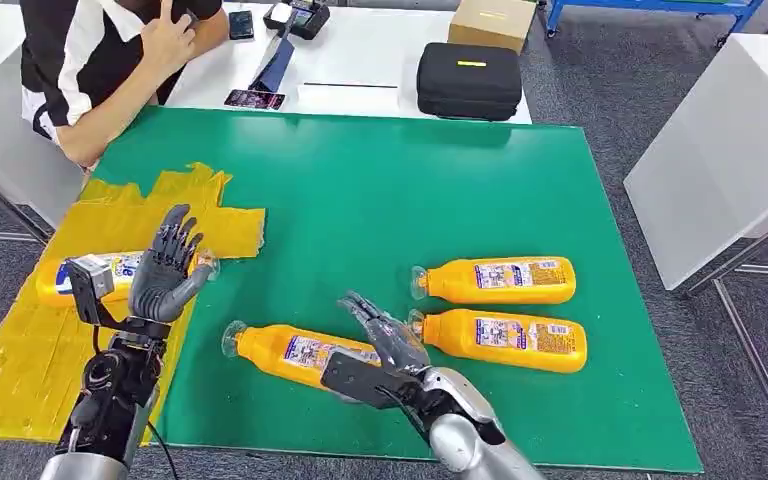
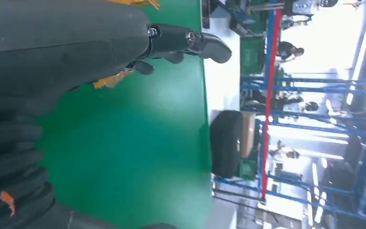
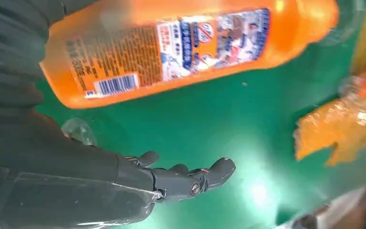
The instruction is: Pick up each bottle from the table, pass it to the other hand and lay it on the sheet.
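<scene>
Several orange bottles with clear caps lie on the green mat [image 1: 380,190]. One bottle [image 1: 95,277] rests on the yellow sheet [image 1: 30,350] at the left, partly hidden behind my left hand [image 1: 168,268], which is raised with fingers spread and holds nothing. A second bottle [image 1: 295,352] lies near the front; my right hand [image 1: 385,335] hovers open over its base end. The same bottle [image 3: 181,45] lies beside my right hand's fingers [image 3: 195,176]. Two more bottles [image 1: 500,281] [image 1: 505,338] lie side by side to the right.
A person in a black and white top [image 1: 90,60] sits at the far left corner. A black case [image 1: 470,80], a cardboard box [image 1: 493,20] and phones [image 1: 254,99] lie on the white table beyond the mat. Another white table [image 1: 730,150] stands at the right.
</scene>
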Motion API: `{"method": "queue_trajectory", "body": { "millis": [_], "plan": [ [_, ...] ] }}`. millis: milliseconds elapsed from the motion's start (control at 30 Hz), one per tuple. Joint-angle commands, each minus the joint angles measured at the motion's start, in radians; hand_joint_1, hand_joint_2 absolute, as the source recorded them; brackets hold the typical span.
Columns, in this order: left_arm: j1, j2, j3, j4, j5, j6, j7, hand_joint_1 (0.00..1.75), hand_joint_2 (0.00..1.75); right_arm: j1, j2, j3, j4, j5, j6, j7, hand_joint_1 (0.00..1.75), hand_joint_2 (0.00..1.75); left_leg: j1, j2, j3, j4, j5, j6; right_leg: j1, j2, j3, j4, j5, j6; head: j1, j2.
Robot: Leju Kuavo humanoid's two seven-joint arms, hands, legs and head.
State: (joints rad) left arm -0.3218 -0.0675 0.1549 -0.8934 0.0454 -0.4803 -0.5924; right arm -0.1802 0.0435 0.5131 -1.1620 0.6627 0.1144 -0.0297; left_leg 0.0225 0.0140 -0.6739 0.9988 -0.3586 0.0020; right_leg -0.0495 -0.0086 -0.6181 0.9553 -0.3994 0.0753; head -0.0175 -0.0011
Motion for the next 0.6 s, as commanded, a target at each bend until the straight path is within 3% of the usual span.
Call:
{"method": "queue_trajectory", "body": {
  "millis": [33, 233, 367, 400, 600],
  "plan": [
    [0.063, -0.03, -0.071, -0.146, 0.098, -0.027, 0.023, 0.0, 1.75, -0.067, 0.065, 0.085, 0.231, 0.089, -0.011, 0.028, 0.0, 1.75, 0.001, 0.001, 0.003, 0.0, -0.002, 0.0, 0.001, 0.001, 0.003, -0.001, -0.001, -0.003, 0.0, 0.0],
    [0.154, -0.039, -0.166, -0.383, 0.108, -0.015, 0.037, 0.0, 1.75, -0.096, 0.095, 0.099, 0.323, 0.127, -0.022, 0.027, 0.0, 1.75, 0.001, 0.001, 0.007, 0.001, -0.004, 0.001, 0.001, 0.002, 0.006, 0.001, -0.003, -0.006, 0.0, 0.0],
    [0.16, -0.04, -0.171, -0.398, 0.112, -0.014, 0.036, 0.0, 1.75, -0.096, 0.097, 0.099, 0.329, 0.127, -0.022, 0.027, 0.0, 1.75, 0.001, 0.001, 0.004, 0.001, -0.003, 0.0, 0.001, 0.002, 0.003, 0.0, -0.002, -0.004, 0.0, 0.0],
    [0.2, -0.034, -0.229, -0.497, 0.13, 0.03, 0.062, 0.0, 1.75, -0.114, 0.11, 0.105, 0.411, 0.133, -0.025, 0.027, 0.0, 1.75, 0.001, 0.0, 0.006, 0.001, -0.004, 0.001, 0.001, 0.001, 0.005, 0.0, -0.003, -0.006, 0.0, 0.0],
    [0.215, -0.019, -0.293, -0.544, 0.105, 0.073, 0.049, 0.0, 1.75, -0.122, 0.117, 0.091, 0.493, 0.172, -0.042, 0.049, 0.0, 1.75, 0.001, 0.0, 0.009, 0.0, -0.003, -0.001, 0.002, 0.0, 0.007, -0.001, -0.003, -0.007, 0.0, 0.0]
  ]
}}
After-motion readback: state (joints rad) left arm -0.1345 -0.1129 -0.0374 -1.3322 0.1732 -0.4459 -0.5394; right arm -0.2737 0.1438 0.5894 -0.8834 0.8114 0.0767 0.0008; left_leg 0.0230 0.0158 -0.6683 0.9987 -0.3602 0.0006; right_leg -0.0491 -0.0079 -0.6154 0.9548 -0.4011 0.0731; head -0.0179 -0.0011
